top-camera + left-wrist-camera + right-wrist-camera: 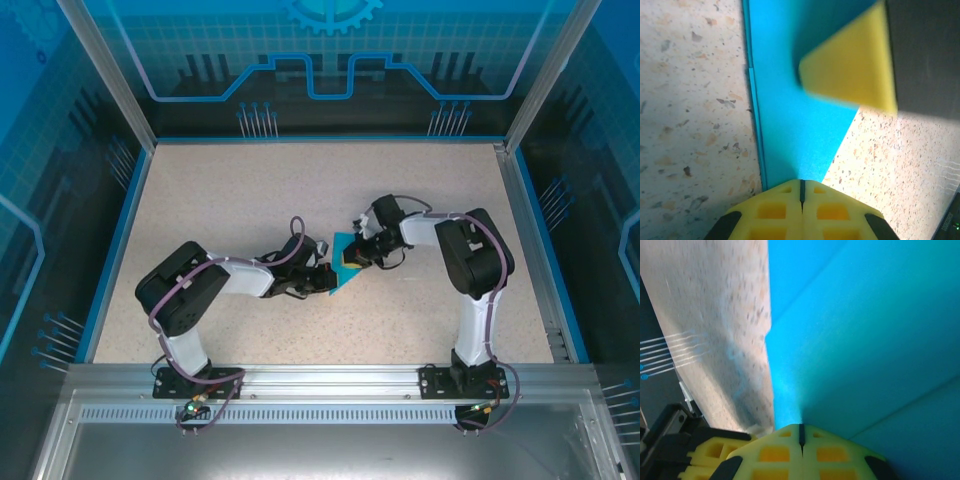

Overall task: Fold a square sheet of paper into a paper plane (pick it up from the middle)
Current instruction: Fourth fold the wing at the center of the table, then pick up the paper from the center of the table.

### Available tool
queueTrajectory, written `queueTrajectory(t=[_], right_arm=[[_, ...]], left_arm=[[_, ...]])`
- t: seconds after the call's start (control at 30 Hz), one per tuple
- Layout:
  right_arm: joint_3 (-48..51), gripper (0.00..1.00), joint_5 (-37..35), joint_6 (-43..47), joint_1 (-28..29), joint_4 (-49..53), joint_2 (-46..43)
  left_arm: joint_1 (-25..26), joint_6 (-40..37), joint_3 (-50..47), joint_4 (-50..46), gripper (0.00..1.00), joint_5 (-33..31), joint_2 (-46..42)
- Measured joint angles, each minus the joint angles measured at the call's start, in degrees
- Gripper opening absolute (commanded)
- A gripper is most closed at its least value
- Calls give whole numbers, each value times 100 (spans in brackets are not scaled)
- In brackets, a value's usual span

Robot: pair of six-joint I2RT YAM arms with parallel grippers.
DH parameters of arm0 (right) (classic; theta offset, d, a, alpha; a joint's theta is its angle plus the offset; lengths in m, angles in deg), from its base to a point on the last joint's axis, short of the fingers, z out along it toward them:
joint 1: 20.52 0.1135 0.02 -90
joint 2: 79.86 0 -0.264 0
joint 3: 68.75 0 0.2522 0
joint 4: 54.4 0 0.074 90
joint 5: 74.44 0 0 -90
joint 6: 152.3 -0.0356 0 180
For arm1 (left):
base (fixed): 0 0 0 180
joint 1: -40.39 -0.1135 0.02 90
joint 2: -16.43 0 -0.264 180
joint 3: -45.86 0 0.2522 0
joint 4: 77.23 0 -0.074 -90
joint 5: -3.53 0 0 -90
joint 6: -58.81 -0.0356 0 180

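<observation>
Both arms are crowding into the middle of the speckled table, and the paper plane is lying between them. The left gripper is pressing its yellow pads together right at the paper's narrow end; pinching it or not, I can't tell. The right gripper is squeezed tight too, with cyan paper meeting its seam, and one of its fingers is hanging over the paper and shading it. The blue walls are standing well apart.

We bend both arms inward toward each other. Our left gripper has its yellow fingers pressed together. Our right gripper, just ahead of the left's tips, is likewise closed.
</observation>
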Motion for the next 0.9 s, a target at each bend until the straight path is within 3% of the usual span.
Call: queueTrajectory(t=[0.73,0.9], right_arm=[[-1121,6,-914,42,-822,170,476],[-1268,8,-1298,39,-1023,52,503]], left_arm=[[0,90,-46,98,0,-7,-7],[0,90,20,-68,8,11,-39]])
